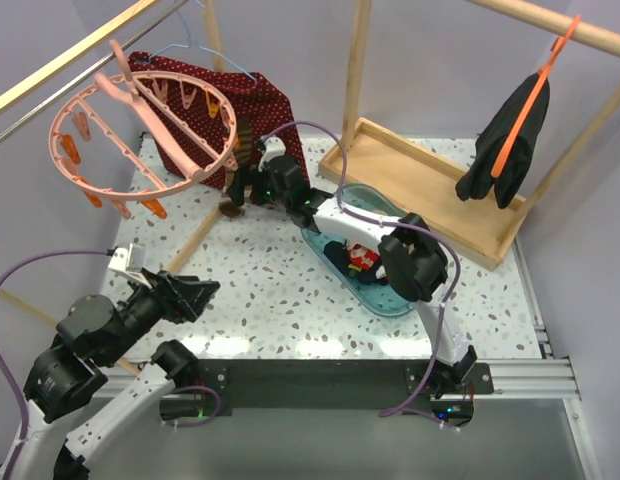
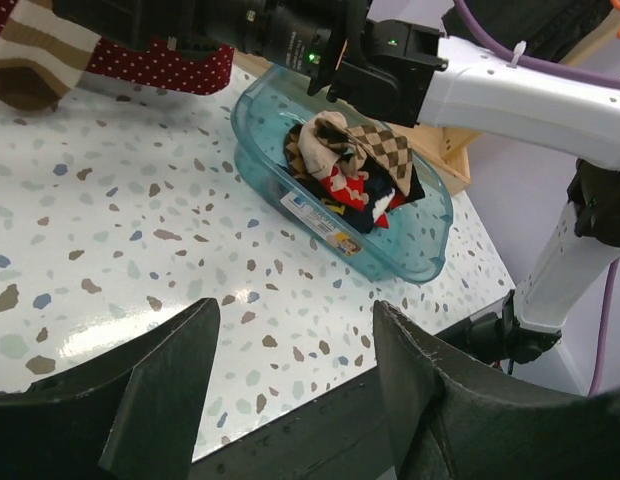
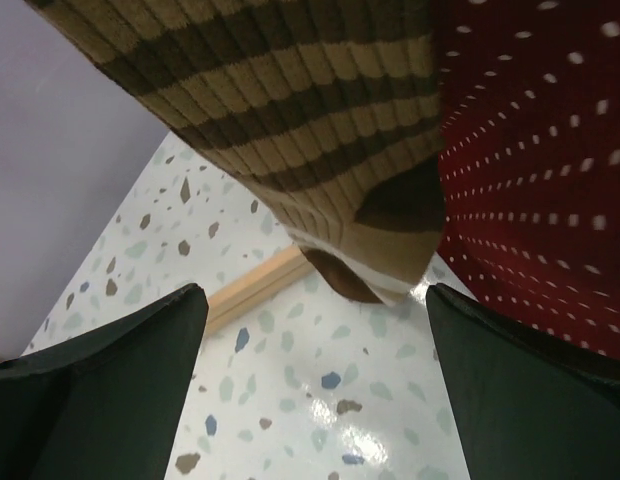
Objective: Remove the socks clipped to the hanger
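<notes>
Only the right wrist view gets close to the brown-and-tan striped sock (image 3: 320, 150): it's seen hanging toe-down just above the wide-open right jaws, right beside the red dotted cloth (image 3: 540, 150), nothing gripped. In the top view that sock is only made out as a dark strip under the right edge of the pink hanger (image 1: 160, 120), which is hung from the rail at upper left, above the bench (image 1: 260, 290). The teal tub (image 2: 430, 250) is shown properly only in the left wrist view, with checked and navy socks (image 2: 355, 165) heaped inside. The left jaws are spread open too, empty, over the bench. A sticker (image 2: 325, 215) is stuck on the tub's side, print too small to be read
</notes>
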Motion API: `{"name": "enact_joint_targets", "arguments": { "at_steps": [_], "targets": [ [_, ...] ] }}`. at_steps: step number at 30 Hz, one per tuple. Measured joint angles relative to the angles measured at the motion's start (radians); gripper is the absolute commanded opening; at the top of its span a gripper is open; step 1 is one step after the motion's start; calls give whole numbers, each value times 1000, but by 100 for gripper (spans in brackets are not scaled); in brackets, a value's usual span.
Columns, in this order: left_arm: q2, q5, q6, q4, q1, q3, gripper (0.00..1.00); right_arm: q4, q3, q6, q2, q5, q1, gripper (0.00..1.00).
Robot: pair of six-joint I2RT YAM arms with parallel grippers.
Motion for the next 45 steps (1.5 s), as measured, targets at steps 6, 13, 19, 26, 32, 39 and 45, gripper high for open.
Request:
{"name": "enact_joint_targets", "arguments": {
  "at_steps": [6, 13, 19, 26, 32, 39, 45],
  "targets": [
    [-12, -44, 9, -47, -5, 35, 68, 26, 93, -3, 98, 88, 34, 93],
    [-37, -61, 7, -84, -16, 35, 69, 17, 125, -29, 157, 242, 68, 94],
    [-40, -62, 6, -90, -21, 35, 68, 11, 149, -57, 180, 385, 89, 96],
    [-40, -59, -4, -90, -21, 35, 68, 28, 242, -103, 255, 360, 88, 70],
    [-63, -55, -25, -89, -21, 16, 68, 49, 242, -144, 262, 325, 83, 4],
    [-61, -44, -39, -89, -21, -13, 69, 37, 206, -152, 238, 259, 78, 0],
    [-37, -44, -39, -78, -21, -25, 72, -61, 97, -122, 97, 164, 80, 0]
  ]
}}
